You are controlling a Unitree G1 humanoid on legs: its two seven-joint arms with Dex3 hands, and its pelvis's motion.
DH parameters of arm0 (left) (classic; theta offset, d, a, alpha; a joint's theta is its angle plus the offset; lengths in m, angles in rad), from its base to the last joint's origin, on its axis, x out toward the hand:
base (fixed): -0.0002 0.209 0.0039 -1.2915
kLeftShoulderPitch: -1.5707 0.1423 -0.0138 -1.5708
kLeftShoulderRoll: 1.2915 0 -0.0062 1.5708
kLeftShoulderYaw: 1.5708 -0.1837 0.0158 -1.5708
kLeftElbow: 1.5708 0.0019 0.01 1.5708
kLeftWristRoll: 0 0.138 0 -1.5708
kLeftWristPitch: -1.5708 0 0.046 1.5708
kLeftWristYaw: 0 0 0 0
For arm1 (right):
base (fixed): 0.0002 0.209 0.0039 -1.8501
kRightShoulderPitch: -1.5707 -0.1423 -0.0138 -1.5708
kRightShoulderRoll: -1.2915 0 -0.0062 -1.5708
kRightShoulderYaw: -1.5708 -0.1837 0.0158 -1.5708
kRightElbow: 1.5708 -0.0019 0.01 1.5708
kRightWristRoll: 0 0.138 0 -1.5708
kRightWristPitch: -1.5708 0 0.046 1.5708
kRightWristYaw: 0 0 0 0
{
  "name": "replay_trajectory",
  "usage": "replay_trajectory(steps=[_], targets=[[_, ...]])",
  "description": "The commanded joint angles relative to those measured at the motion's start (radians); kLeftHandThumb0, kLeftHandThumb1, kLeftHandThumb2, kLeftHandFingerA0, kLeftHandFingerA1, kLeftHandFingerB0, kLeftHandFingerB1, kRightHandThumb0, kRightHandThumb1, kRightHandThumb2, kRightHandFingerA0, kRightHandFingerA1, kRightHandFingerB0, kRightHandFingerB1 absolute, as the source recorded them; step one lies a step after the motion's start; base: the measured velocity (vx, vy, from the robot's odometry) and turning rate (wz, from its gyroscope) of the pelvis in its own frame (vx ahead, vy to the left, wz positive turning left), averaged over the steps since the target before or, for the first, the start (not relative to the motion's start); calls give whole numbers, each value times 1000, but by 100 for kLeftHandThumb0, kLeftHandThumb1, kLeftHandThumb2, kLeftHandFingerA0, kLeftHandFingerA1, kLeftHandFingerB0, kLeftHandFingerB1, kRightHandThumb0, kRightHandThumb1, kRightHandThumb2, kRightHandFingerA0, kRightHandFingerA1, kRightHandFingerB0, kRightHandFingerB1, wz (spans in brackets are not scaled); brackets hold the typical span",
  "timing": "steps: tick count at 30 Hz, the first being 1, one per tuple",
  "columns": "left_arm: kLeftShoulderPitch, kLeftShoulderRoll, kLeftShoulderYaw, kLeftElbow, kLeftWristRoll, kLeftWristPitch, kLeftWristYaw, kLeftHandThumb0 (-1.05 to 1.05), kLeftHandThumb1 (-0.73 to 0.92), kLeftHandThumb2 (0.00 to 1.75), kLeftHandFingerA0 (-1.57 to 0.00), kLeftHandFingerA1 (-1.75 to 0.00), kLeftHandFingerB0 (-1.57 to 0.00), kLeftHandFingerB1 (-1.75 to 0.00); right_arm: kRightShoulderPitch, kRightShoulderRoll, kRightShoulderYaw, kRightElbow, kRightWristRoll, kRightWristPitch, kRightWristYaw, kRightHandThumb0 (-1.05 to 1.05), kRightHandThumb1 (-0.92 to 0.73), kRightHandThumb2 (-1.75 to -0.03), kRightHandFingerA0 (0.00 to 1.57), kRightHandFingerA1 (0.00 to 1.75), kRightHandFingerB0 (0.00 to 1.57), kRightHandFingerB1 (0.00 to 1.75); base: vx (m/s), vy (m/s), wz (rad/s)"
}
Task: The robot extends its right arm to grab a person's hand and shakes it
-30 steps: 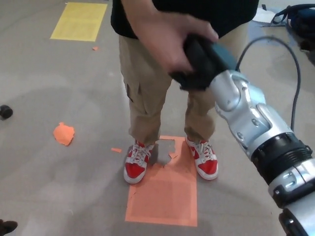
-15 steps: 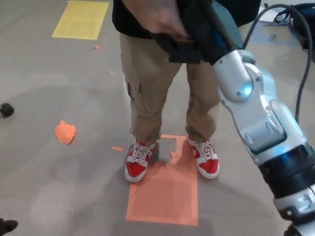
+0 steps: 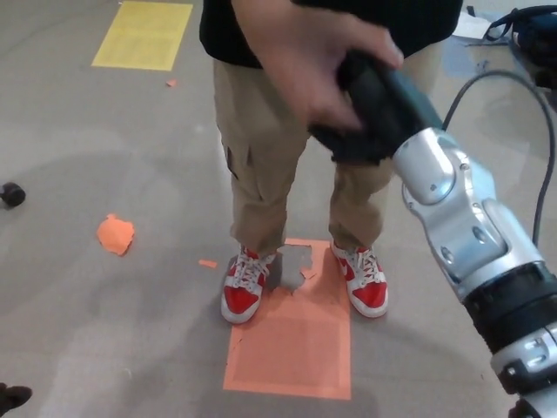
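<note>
A person in tan trousers and red shoes stands facing me on an orange floor mark. The person's hand [image 3: 305, 65] reaches down from the top and wraps over my right hand [image 3: 374, 109]. My black right hand is shut on that hand, and its fingers are mostly covered by the person's palm. My silver right forearm [image 3: 474, 235] runs up from the lower right corner to the clasp. Only a fingertip of my left hand shows, at the lower left corner.
An orange floor mark [image 3: 291, 335] lies under the red shoes [image 3: 242, 287]. A yellow mark [image 3: 144, 35] sits at the top left. An orange scrap [image 3: 115, 233] lies on the floor at left. A black cable [image 3: 546, 165] loops at right, with a dark bag [image 3: 531, 30] behind.
The clasped hands went up towards the top edge half a second ago and have now come back down. My right forearm swung with them. The person's feet stayed put.
</note>
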Motion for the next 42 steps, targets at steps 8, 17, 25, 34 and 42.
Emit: replay_trajectory(steps=[8,17,25,34,42], targets=[[-24,24,-7,12,10,16,-18,-74,73,101,-5,-34,-5,-29,-79,47,49,488,21,-138,8,-23,-80,-64,89,53,45,39,0,0,0],[-33,26,-8,18,6,18,-33,-72,73,100,-4,-33,-4,-27,-95,6,50,530,27,-123,1,-89,-58,-89,0,3,0,3,0,0,0],[-33,26,-14,17,13,22,-23,-72,72,100,-5,-35,-4,-28,-14,-115,62,565,25,-69,42,-88,-59,-89,0,2,0,0,0,0,0],[-78,27,-27,39,28,19,-14,-73,73,101,-5,-34,-5,-29,103,-192,68,674,26,-9,87,-94,-78,-103,0,3,1,4,0,0,0],[-69,17,-24,43,11,37,-34,-75,73,101,-5,-31,-5,-26,309,-230,44,723,55,-16,103,-77,-80,-110,0,25,11,26,0,0,0]])
